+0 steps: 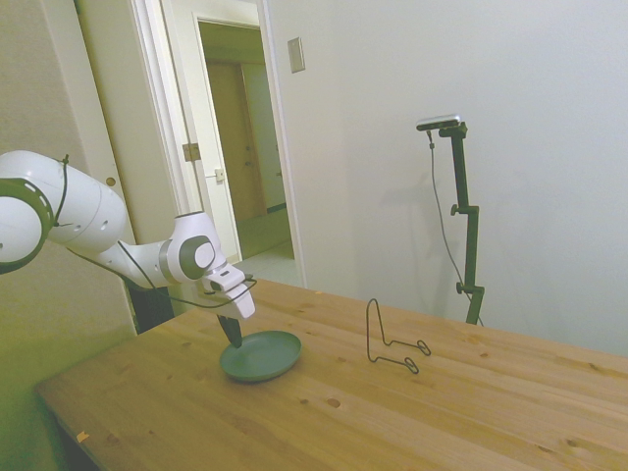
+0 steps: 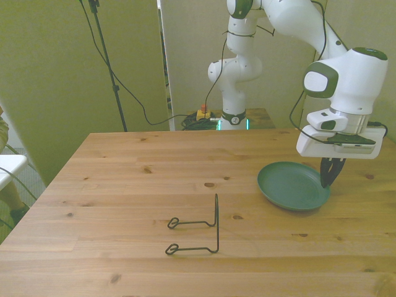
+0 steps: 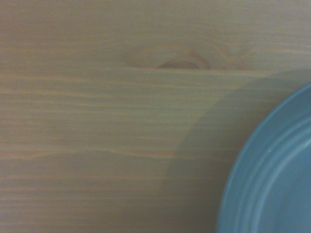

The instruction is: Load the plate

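Pale room, wooden worktop (image 2: 124,179). Plate (image 2: 291,184) lies flat at front view's right, wire rack (image 2: 201,226) well apart. Gripper (image 2: 330,173) down at plate's rim, jaws pinched on rim. Step: grasp. Next likely: lift, tilt upright, carry to rack.

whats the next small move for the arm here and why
Probably lift the plate a little, provided the grip is secure. The end effector is at the plate's rim on the front view's right, fingers apparently pinched on it. The plate lies flat on the table, and the wire rack stands empty, apart from it.
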